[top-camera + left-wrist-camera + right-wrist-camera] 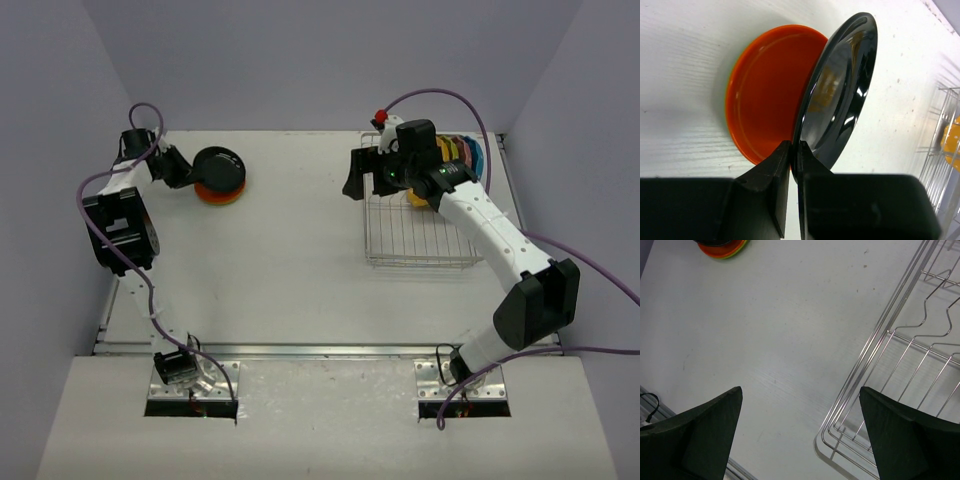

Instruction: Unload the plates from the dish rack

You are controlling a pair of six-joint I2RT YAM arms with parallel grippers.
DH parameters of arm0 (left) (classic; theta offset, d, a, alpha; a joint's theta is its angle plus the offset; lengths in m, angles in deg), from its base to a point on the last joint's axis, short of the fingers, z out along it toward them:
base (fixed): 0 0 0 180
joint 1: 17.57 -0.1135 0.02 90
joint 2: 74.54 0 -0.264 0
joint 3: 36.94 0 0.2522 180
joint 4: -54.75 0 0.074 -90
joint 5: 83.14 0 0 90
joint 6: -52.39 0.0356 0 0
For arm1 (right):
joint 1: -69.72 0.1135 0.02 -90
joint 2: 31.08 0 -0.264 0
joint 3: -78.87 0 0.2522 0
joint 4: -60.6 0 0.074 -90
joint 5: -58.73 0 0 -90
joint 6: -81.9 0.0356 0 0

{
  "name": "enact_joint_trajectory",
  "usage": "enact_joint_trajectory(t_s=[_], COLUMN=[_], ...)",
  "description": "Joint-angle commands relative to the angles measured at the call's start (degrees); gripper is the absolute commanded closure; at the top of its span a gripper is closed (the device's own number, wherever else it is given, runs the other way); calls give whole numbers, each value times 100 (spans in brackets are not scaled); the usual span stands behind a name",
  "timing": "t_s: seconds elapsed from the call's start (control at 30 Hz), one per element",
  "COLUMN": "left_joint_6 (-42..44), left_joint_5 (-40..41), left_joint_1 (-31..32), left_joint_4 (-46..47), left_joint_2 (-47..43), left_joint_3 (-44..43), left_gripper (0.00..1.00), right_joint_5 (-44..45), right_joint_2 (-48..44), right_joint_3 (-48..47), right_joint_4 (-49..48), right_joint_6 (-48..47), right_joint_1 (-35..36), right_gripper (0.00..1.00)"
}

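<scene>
My left gripper (pixel 187 172) is shut on the rim of a black plate (pixel 220 167), held tilted over an orange plate (pixel 765 90) that lies on a lime green one (pixel 737 250) at the table's far left. In the left wrist view the black plate (pixel 840 90) stands on edge between my fingers (pixel 775 175). The silver dish rack (pixel 415 235) stands at the far right. Yellow, orange, pink and teal plates (pixel 462 155) stand in its far end. My right gripper (pixel 366 172) is open and empty above the rack's left edge (pixel 880 335).
The plate stack also shows at the top of the right wrist view. Purple cables trail from both arms. Grey walls close in the table at the back and sides.
</scene>
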Motion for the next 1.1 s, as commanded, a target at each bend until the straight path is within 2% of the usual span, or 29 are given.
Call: enact_joint_trajectory(t_s=[0.0,0.1,0.2,0.23,0.27,0.33,0.47,0.6,0.63,0.77,0.87,0.97,1.07], left_joint_6=[-35,-11,63,87,125,209,526,1360,1513,2304,2420,2479,2557], left_joint_5=[68,139,191,214,226,245,844,2151,2361,3339,3603,3740,3950], left_joint_1=[-88,-95,-90,-88,-88,-81,-34,371,473,1236,1494,1801,2240], left_joint_4=[52,-15,-70,-131,-181,-236,-334,-368,-346,60,346,533,614], left_joint_2=[65,108,66,17,-55,-219,-738,-1472,-1596,-2390,-2977,-3530,-3971], left_joint_3=[-338,-323,-303,-292,-286,-279,-166,82,237,1005,1563,1973,2295], left_gripper=[92,89,64,52,43,36,32,31,31,30,30,29,27], right_joint_5=[-5,-5,-7,7,41,101,607,1504,1886,2401,2570,2735,3168], right_joint_2=[-127,-112,-112,-118,-124,-136,-192,-156,-105,-36,-34,53,269], right_joint_3=[-82,-100,-102,-105,-120,-156,-210,-329,-359,-338,-280,-343,-515], right_joint_4=[-96,-80,-69,-63,-63,-63,-52,68,133,238,246,279,291], right_joint_6=[-80,-87,-106,-112,-121,-139,-332,-704,-764,-889,-896,-1010,-1208], right_joint_1=[-6,-6,-6,-6,-6,-6,-6,-9,-17,-248,-589,-1003,-1304], right_gripper=[1,1,1,1,1,1,1,1,1,1,5,22,45])
